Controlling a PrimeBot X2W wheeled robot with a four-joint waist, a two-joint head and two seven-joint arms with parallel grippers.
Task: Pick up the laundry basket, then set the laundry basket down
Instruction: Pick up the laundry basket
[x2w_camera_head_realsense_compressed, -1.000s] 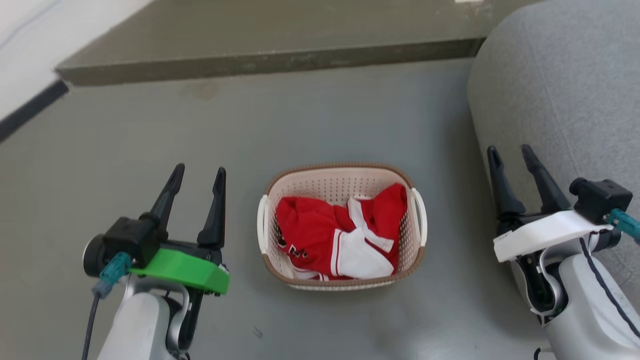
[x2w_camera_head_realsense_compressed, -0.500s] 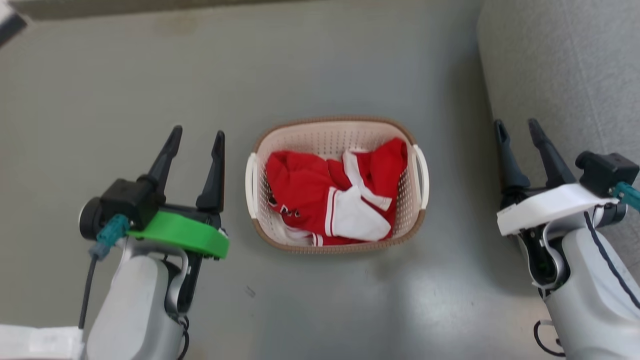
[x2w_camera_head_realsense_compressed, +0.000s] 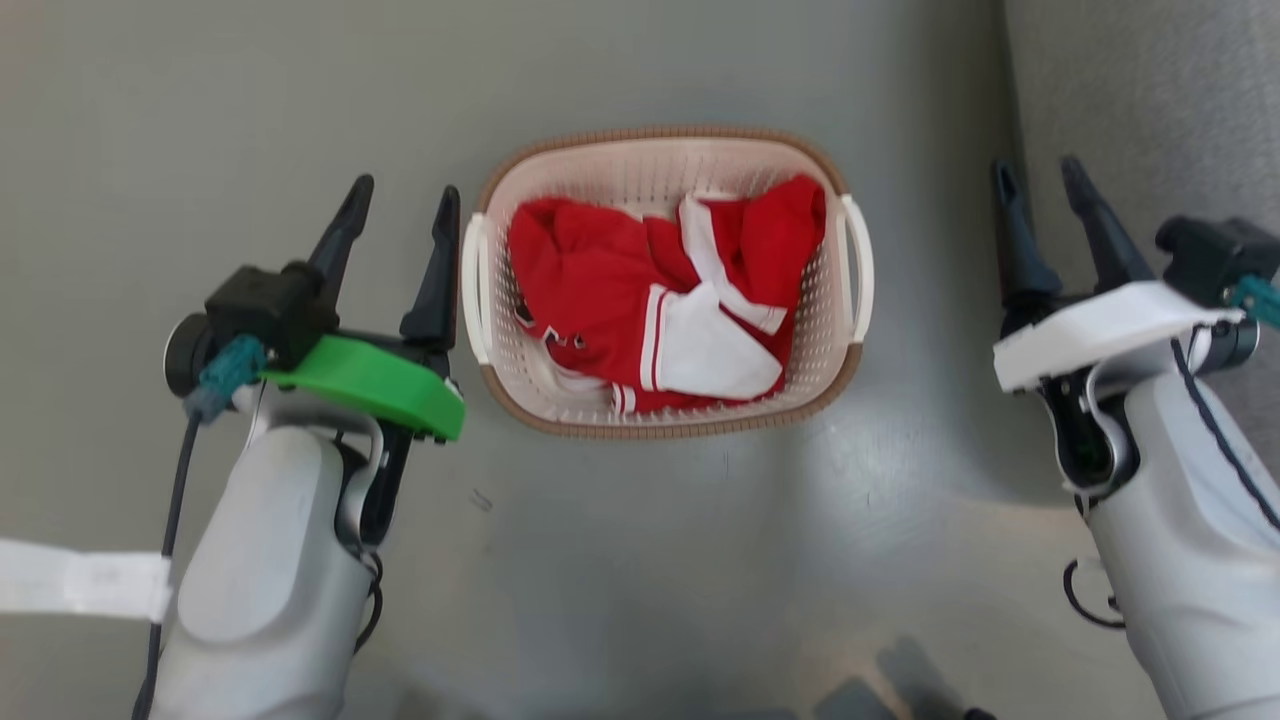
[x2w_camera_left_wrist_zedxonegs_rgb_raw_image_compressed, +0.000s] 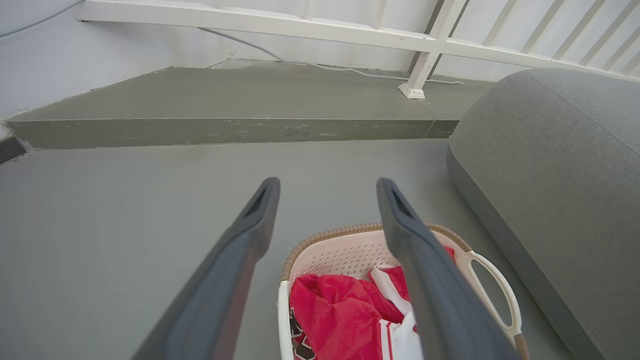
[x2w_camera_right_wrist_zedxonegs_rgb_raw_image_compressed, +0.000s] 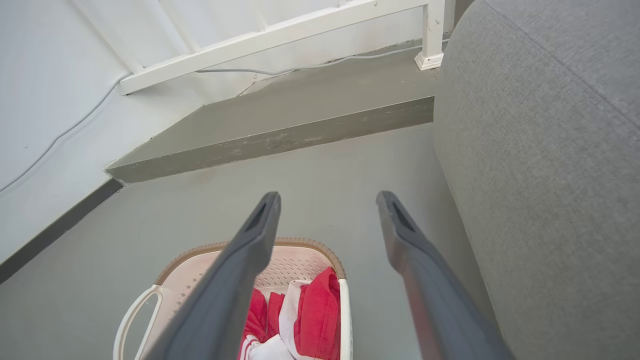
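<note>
Laundry basket (x2w_camera_head_realsense_compressed: 640, 170) lies near left pincer (x2w_camera_head_realsense_compressed: 406, 187).

The robot bends lower over the laundry basket (x2w_camera_head_realsense_compressed: 650, 165), and its head view tips down with it. The left gripper (x2w_camera_head_realsense_compressed: 407, 188) is now just beside the left handle (x2w_camera_head_realsense_compressed: 468, 280), closer than before.

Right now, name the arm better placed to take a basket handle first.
Left. The left gripper, open, has its inner finger right beside a handle of the laundry basket; the right gripper, also open, stands off with bare floor between.
</note>
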